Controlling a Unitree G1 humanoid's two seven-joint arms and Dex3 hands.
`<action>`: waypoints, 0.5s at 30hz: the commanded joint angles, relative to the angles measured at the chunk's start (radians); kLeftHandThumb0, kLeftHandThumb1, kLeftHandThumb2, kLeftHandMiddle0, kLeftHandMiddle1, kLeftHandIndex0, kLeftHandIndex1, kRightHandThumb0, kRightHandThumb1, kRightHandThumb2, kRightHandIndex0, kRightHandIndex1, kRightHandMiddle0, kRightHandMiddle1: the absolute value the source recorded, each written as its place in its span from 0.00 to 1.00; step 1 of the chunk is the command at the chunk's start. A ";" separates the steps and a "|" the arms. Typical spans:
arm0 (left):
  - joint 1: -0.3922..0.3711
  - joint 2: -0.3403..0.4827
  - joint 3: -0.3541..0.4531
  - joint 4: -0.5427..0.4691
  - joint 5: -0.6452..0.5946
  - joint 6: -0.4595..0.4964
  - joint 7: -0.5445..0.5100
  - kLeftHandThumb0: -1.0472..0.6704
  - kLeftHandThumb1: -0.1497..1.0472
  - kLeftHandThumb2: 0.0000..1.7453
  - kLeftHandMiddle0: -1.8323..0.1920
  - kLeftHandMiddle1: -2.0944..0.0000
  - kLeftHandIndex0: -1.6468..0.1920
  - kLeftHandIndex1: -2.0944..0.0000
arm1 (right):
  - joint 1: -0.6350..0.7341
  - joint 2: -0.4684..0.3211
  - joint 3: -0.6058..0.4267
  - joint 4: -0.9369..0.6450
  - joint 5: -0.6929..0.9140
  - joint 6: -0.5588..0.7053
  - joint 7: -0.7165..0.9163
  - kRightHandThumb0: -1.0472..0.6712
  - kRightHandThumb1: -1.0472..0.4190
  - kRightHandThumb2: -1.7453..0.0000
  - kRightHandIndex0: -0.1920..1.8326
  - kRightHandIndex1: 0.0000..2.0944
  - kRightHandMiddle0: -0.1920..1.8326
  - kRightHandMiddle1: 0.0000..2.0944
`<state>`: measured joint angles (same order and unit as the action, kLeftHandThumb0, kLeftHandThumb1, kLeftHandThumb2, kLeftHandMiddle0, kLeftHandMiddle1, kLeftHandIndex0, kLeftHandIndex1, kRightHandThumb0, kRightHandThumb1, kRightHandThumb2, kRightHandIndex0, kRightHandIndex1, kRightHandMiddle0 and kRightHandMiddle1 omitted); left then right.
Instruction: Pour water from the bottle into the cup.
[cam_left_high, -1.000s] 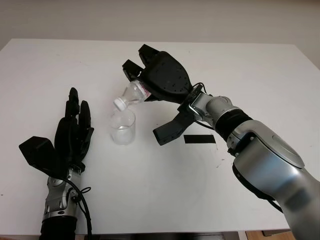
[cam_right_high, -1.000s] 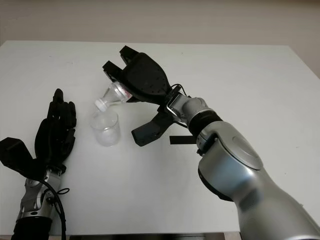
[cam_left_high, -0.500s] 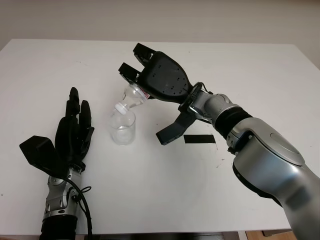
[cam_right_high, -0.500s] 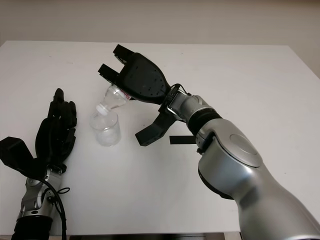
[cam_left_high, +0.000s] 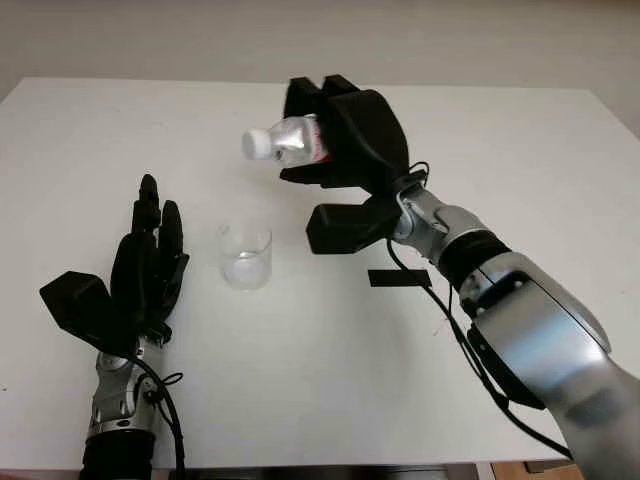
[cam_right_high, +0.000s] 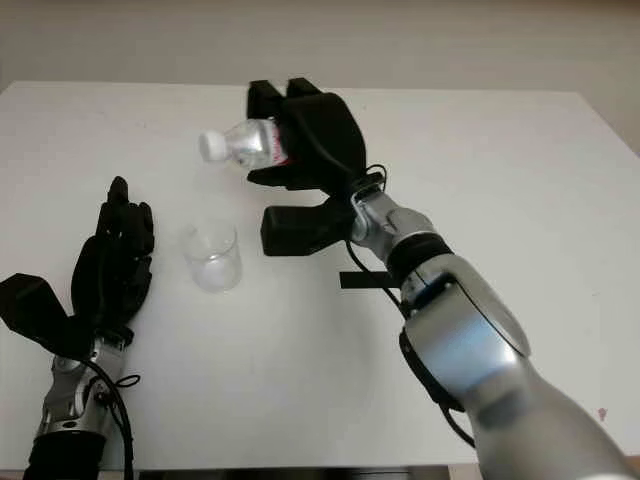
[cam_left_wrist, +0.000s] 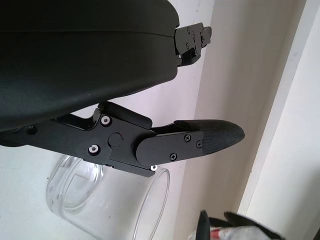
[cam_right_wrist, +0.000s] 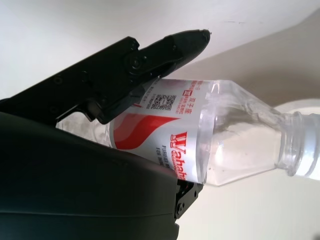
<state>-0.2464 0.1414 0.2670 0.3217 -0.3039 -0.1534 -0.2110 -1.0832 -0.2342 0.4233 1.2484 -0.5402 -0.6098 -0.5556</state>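
Now the right robot hand (cam_left_high: 345, 135) holds a clear red-labelled bottle (cam_left_high: 290, 142) level.

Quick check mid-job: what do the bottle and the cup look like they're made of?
Small clear bottle with red-printed label, held by the right robot hand: likely thin glossy plastic; see-through walls, moulded neck threads. Clear straight-sided cup: transparent and glossy with a thin rim; glass or hard plastic, can't tell.
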 joint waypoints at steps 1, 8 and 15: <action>0.024 -0.006 -0.002 0.002 0.001 0.012 0.001 0.19 1.00 0.29 0.99 0.97 0.99 0.97 | 0.043 -0.013 -0.067 -0.047 0.073 -0.031 0.070 0.36 0.00 0.82 0.80 1.00 0.62 1.00; 0.023 -0.002 -0.005 -0.004 0.000 0.030 -0.010 0.19 1.00 0.29 0.99 0.97 0.99 0.98 | 0.241 -0.013 -0.230 -0.212 0.275 -0.014 0.282 0.39 0.00 0.82 0.71 1.00 0.52 1.00; 0.032 -0.002 -0.003 -0.018 0.000 0.034 -0.008 0.19 1.00 0.29 0.99 0.97 0.99 0.97 | 0.533 0.030 -0.375 -0.649 0.585 0.266 0.569 0.39 0.00 0.78 0.75 1.00 0.57 1.00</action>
<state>-0.2391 0.1429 0.2661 0.3044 -0.3037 -0.1271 -0.2167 -0.5997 -0.2199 0.0771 0.7209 -0.0059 -0.4024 -0.0178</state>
